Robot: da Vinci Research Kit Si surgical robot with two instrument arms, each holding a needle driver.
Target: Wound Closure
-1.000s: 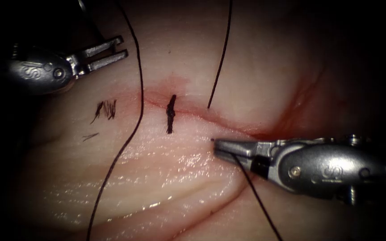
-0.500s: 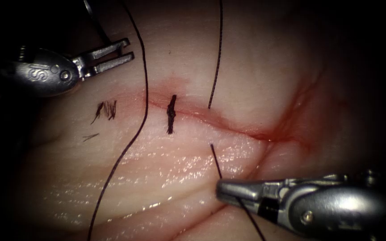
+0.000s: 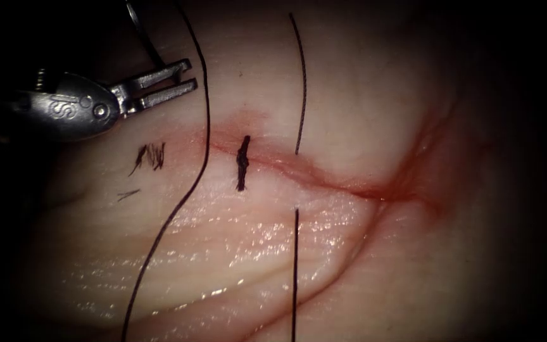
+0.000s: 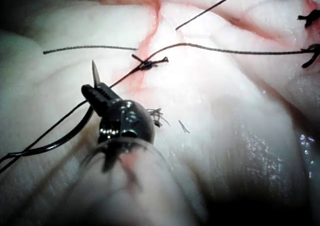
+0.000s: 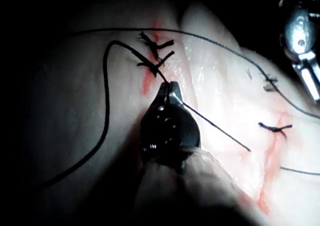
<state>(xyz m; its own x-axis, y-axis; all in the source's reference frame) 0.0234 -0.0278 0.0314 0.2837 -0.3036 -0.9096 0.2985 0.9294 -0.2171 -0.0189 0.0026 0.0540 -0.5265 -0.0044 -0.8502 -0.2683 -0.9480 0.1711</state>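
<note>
My left tool [image 3: 191, 73] hovers over the tissue [image 3: 362, 101] at the upper left, jaws shut on the curved needle [image 4: 70, 138] close to its point, which sticks out just past the jaws. The needle [image 3: 144, 38] is out of the tissue. My right tool [image 5: 167, 88] is shut on the thread [image 5: 215, 128], held taut to the tissue. That thread [image 3: 295, 272] leaves the tissue just below the cut [image 3: 324, 180] and runs straight down. Its other part [image 3: 300, 95] enters above the cut and ends in a free tail.
One tied stitch [image 3: 242, 163] crosses the cut to the left of the new pass. A long slack thread [image 3: 201, 145] curves down over the tissue left of that stitch. Short cut thread ends [image 3: 152, 155] lie further left. Red fluid [image 3: 400, 193] collects at the cut's right end.
My right tool has moved down and out of the endoscope view, pulling thread through the tissue; the tail above the cut has shortened. The left tool has edged slightly right.
</note>
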